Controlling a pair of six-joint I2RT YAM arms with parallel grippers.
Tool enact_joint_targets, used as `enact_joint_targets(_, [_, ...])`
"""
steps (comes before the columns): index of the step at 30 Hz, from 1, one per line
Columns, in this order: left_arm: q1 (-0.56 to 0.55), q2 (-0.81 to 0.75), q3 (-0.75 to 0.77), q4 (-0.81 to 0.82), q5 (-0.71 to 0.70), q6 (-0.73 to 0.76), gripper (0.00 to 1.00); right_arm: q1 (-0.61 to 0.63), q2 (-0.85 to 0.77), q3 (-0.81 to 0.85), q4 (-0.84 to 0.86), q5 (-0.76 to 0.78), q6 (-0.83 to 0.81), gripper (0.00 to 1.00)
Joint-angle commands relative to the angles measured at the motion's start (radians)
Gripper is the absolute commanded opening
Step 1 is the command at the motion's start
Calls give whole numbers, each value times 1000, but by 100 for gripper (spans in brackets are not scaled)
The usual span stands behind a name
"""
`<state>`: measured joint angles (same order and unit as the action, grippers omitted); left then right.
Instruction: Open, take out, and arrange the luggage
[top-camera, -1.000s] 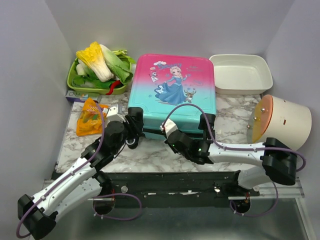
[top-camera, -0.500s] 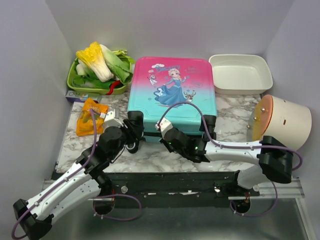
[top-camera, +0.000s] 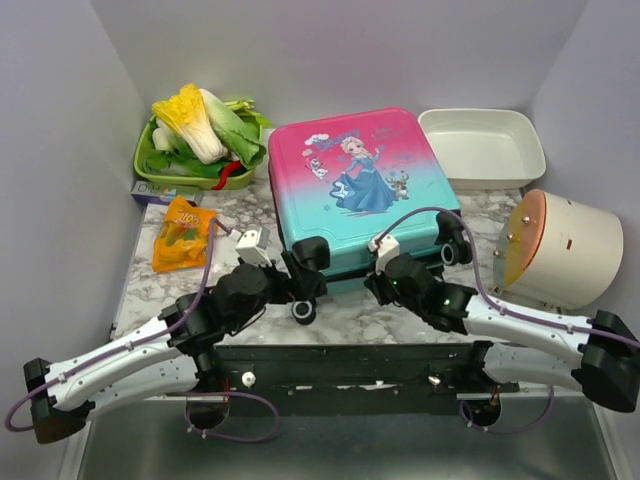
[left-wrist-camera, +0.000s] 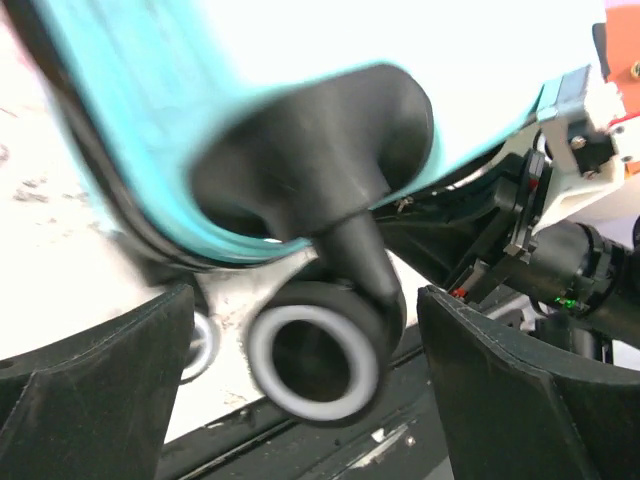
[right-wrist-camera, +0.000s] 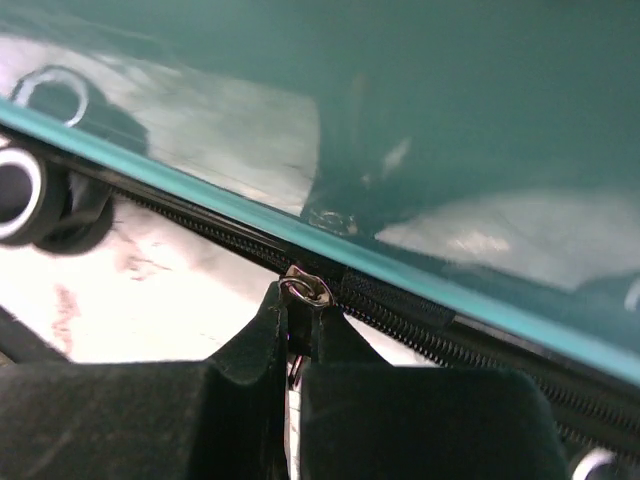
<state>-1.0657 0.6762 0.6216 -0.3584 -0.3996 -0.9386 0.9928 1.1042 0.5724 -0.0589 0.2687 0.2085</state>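
The right gripper (right-wrist-camera: 296, 325) was closed on the zipper pull (right-wrist-camera: 304, 290), the proper hold for opening. The left gripper (left-wrist-camera: 310, 370) stood wide, straddling a corner wheel (left-wrist-camera: 320, 352) without contact. The luggage (top-camera: 360, 195) lay flat at frame centre, skewed, wheels toward the bottom edge. Its shell was judged stiff, glossy and light enough to slide under a zipper tug, so bracing was advisable. The white tray (top-camera: 480, 148) at upper right and the vegetable basket (top-camera: 150, 165) at upper left stood close. Bare table (top-camera: 140, 290) lay at lower left.
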Motion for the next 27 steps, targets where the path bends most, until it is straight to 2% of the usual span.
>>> enact_joint_targets(1, [-10,-37,137,-100,-172,148,99,-45,-128,-43,62,194,80,1])
enact_joint_targets(5, [-10,18,262,-91,-327,277,99,-49,-178,-77,-4,230,97,1])
enact_joint_targets(7, [3,49,332,-76,-453,349,99,-49,-191,-86,-25,236,103,1])
enact_joint_targets(8, [22,81,357,-67,-453,366,99,-54,-211,-98,-27,237,115,1])
enact_joint_targets(9, [97,98,392,-53,-423,392,99,-59,-222,-106,-27,230,117,1])
enact_joint_targets(10, [166,114,406,-41,-298,432,99,-62,-230,-109,-27,228,118,1])
enact_joint_targets(12, [306,167,452,-16,-149,426,99,-60,-256,-120,-25,227,120,1])
enact_joint_targets(13, [448,190,469,-8,-57,437,99,-63,-265,-123,-27,228,121,1])
enact_joint_targets(14, [501,242,487,10,49,442,99,-65,-273,-124,-28,230,126,1])
enact_joint_targets(16, [616,310,561,21,116,457,99,-68,-293,-126,-44,231,134,1])
enact_joint_targets(20, [766,568,720,24,324,483,99,-78,-326,-115,-91,251,167,1])
enact_joint_targets(24, [842,808,913,59,664,565,99,-79,-374,-109,-148,230,196,1])
enact_joint_targets(26, [851,967,1030,-44,656,555,99,-79,-403,-120,-159,204,204,1])
enact_joint_targets(27, [855,1020,1155,-85,648,569,99,-80,-409,-123,-159,199,204,1])
